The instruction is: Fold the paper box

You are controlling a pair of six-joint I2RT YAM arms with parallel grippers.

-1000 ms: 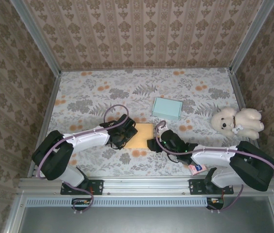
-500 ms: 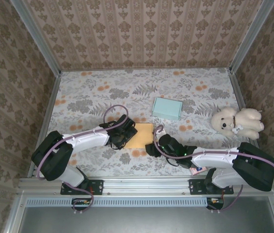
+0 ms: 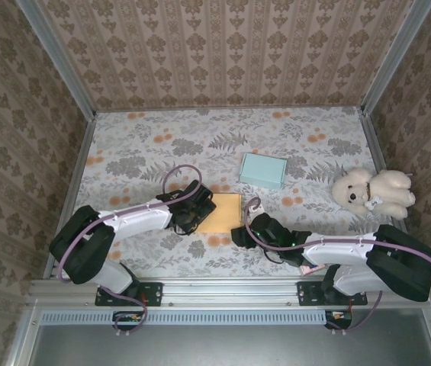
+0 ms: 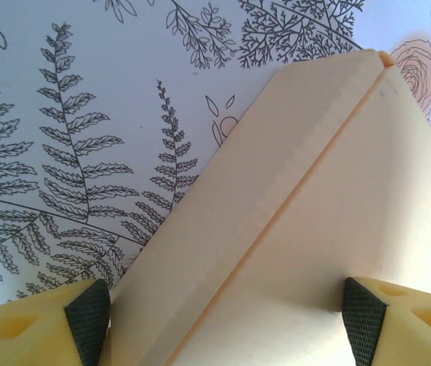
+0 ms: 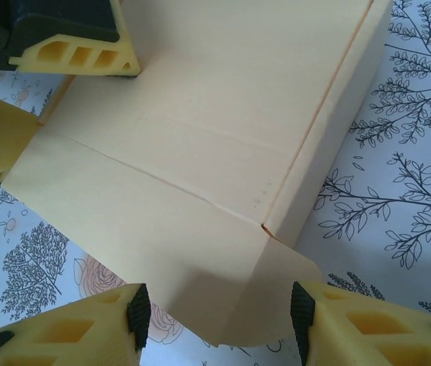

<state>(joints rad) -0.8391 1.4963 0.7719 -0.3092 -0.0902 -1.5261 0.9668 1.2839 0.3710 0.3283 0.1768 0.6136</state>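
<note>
Sitting spread wide, the left claw (image 4: 224, 320) straddles one edge of the flat tan paper box (image 4: 314, 229), not gripping it. Same for the right claw (image 5: 220, 319), released around the near flap. The box lies flat on the floral surface (image 3: 146, 145), between both claws.

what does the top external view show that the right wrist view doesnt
Top external adds the wider scene: a white teddy bear at the right edge, a light blue box beyond the arms, and both arms reaching in from the near edge. Right wrist adds detail: crease lines across the paper box, a small slit at its near corner, and the right gripper open with its black pads either side of that corner. Both show the tan paper box on the floral table cover, with the left gripper at it.
</note>
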